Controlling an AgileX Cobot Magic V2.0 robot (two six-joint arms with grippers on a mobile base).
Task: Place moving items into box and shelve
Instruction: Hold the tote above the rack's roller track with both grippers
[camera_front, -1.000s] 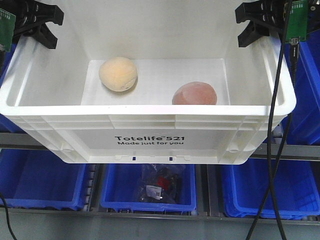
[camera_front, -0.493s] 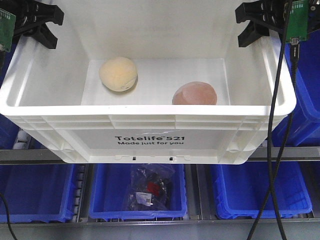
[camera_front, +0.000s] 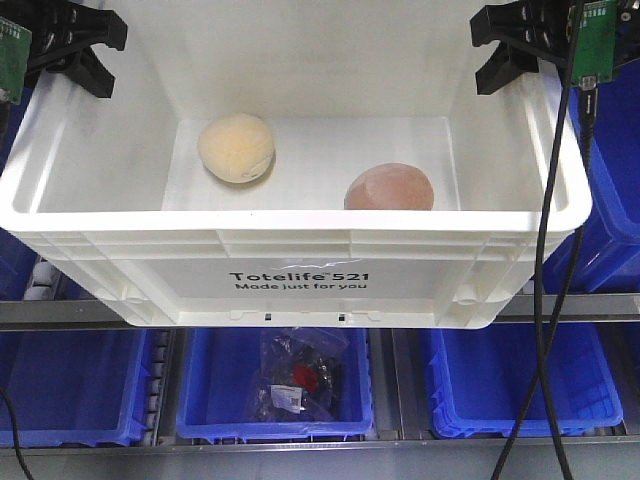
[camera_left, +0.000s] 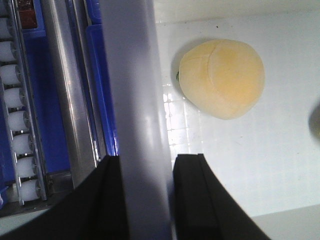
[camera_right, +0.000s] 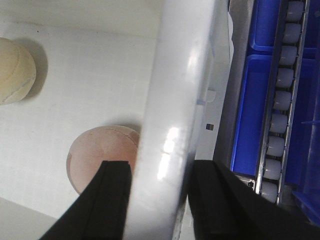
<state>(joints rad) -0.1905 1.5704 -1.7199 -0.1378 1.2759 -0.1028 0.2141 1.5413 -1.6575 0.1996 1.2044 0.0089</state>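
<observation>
The large cream-white rectangular plastic crate (camera_front: 300, 265) is hanging in front of shelving, with the left gripper (camera_left: 144, 200) pinching its left side wall and the right gripper (camera_right: 160, 205) pinching its right side wall, one black finger on each face. Inside on the floor, the pale cream-yellow round ball (camera_front: 236, 147) is lying well apart from the pinkish-peach round ball (camera_front: 389, 188), while blue plastic bins (camera_front: 275, 390) are sitting on the shelf level below

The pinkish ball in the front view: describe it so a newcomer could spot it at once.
Find the large white crate printed "Totelife 521", held above the blue bins. Two balls lie on its floor. The pinkish-peach ball is the one right of centre, nearer the printed wall; the cream-yellow ball sits further back, to the left.
</observation>
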